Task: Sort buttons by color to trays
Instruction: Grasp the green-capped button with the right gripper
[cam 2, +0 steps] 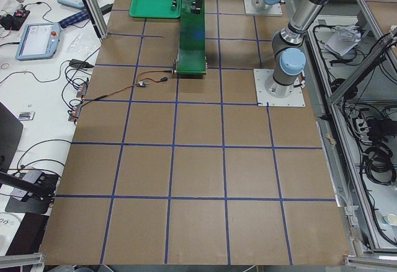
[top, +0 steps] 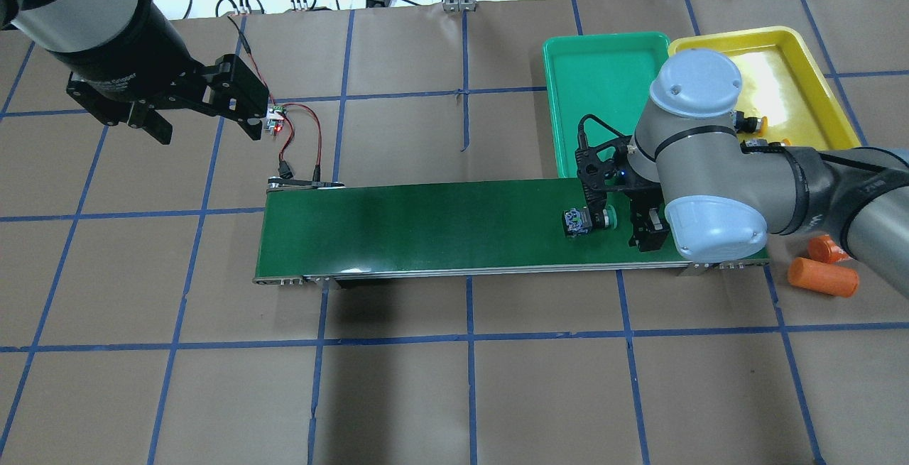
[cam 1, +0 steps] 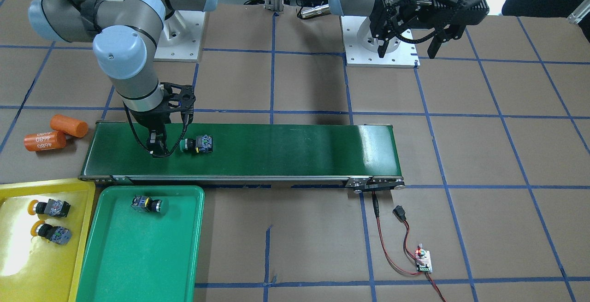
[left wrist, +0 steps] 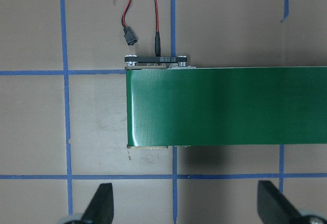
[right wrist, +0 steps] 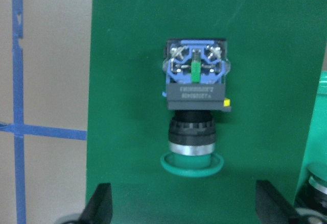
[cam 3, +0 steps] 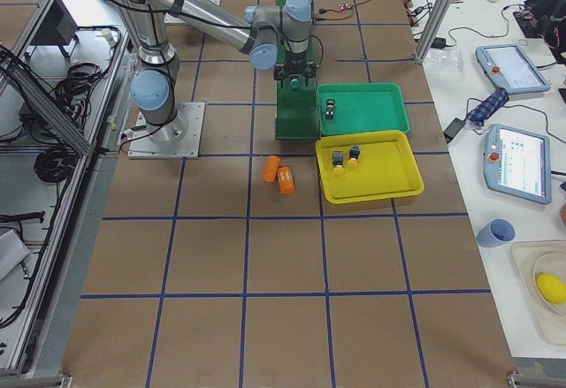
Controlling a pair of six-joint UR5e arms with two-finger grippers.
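Since the front view shows the green button (cam 1: 197, 145) on the belt (cam 1: 286, 150), cap toward the released right claw (cam 1: 156, 147), shift over it first. Overhead, the green tray (top: 603, 96) lies just beyond. From the wrist, centre the fingers (right wrist: 99, 206) on its collar before clenching.

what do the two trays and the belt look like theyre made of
Yellow tray: likely plastic, glossy, with a bright glare patch. Green tray: likely the same moulded plastic, rounded raised rim, softer sheen. Belt: smooth rubbery or PVC-like sheet with faint streaky reflections; cannot be sure.
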